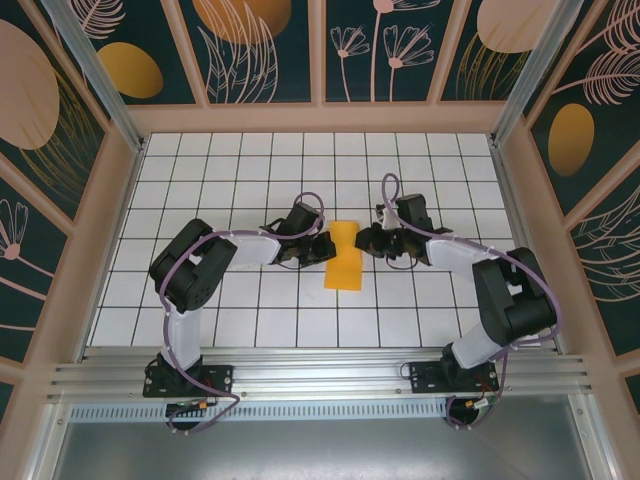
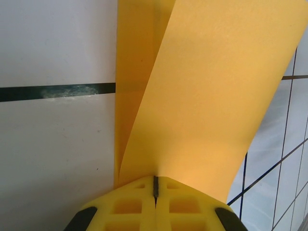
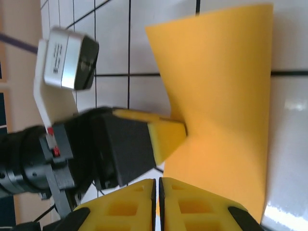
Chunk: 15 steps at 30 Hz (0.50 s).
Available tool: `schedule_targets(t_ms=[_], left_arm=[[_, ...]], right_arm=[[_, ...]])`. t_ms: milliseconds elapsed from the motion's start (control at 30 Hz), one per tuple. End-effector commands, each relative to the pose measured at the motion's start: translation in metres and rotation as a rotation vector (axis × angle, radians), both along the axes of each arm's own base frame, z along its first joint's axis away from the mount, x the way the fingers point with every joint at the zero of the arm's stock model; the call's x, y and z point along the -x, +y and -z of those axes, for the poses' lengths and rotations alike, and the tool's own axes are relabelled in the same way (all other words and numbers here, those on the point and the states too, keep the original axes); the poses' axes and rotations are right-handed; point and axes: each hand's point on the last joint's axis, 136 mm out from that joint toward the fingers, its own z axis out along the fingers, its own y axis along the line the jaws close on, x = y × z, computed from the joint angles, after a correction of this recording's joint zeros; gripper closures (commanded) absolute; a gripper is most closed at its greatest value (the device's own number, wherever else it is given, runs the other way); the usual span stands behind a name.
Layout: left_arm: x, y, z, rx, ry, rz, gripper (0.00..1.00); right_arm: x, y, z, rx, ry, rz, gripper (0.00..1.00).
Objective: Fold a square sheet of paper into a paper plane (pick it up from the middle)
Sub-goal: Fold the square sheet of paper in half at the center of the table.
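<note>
two arm bases sit bolted behind the aluminium rail (image 1: pixel 320 375) at the near edge of the table (image 1: pixel 200 320). each arm reaches inward over the white grid tiles, and the two tips meet near the table centre. the right arm's elbow (image 1: pixel 510 300) stands close to the right table edge.

left gripper (image 1: pixel 326 247): the yellow pads are pressed fully together, with the square sheet of paper (image 1: pixel 345 262) pinched between them. in the left wrist view the sheet (image 2: pixel 207 96) rises out of the seam between the fingers (image 2: pixel 187 197) and parts into two leaves.

right gripper (image 1: pixel 364 240): in the right wrist view the right gripper (image 3: pixel 158 192) is open by a narrow gap. the sheet (image 3: pixel 226 96) reaches down to these tips; whether its edge sits inside the gap cannot be told. the left gripper (image 3: pixel 168 134) touches the sheet's notched edge.

sheet edges, top view: both side edges draw in to a narrow waist between the grippers. the near edge lies wide on the tiles; the far edge looks narrower.

room: bare tiles surround the sheet. several tile rows run on to the far wall (image 1: pixel 320 118).
</note>
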Motion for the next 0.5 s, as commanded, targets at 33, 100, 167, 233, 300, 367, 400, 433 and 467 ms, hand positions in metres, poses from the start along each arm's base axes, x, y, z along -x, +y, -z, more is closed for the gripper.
schedule_targets(t_ms=[33, 100, 167, 233, 300, 367, 400, 433, 467], left_arm=[[0.020, 0.023, 0.043, -0.139, 0.080, 0.001, 1.00], [0.020, 0.024, 0.043, -0.140, 0.081, 0.000, 1.00], [0.021, 0.024, 0.045, -0.141, 0.085, -0.001, 1.00], [0.021, 0.023, 0.045, -0.138, 0.088, 0.001, 1.00], [0.022, 0.024, 0.046, -0.142, 0.088, 0.001, 1.00], [0.022, 0.025, 0.047, -0.145, 0.088, 0.001, 1.00], [0.022, 0.025, 0.047, -0.146, 0.088, 0.001, 1.00], [0.022, 0.025, 0.048, -0.147, 0.089, 0.001, 1.00], [0.022, 0.025, 0.048, -0.147, 0.090, 0.001, 1.00]], right_arm=[[-0.006, -0.001, 0.022, 0.008, 0.029, -0.023, 0.87], [-0.006, -0.001, 0.030, 0.017, 0.040, -0.026, 0.87], [-0.005, -0.004, 0.039, 0.023, 0.060, -0.022, 0.87], [-0.001, -0.008, 0.051, 0.040, 0.080, -0.017, 0.87], [0.003, -0.015, 0.065, 0.070, 0.110, 0.001, 0.86], [0.008, -0.021, 0.080, 0.101, 0.145, 0.015, 0.86], [0.011, -0.022, 0.085, 0.107, 0.160, 0.019, 0.86], [0.013, -0.023, 0.090, 0.114, 0.175, 0.025, 0.86], [0.014, -0.024, 0.091, 0.116, 0.183, 0.025, 0.86]])
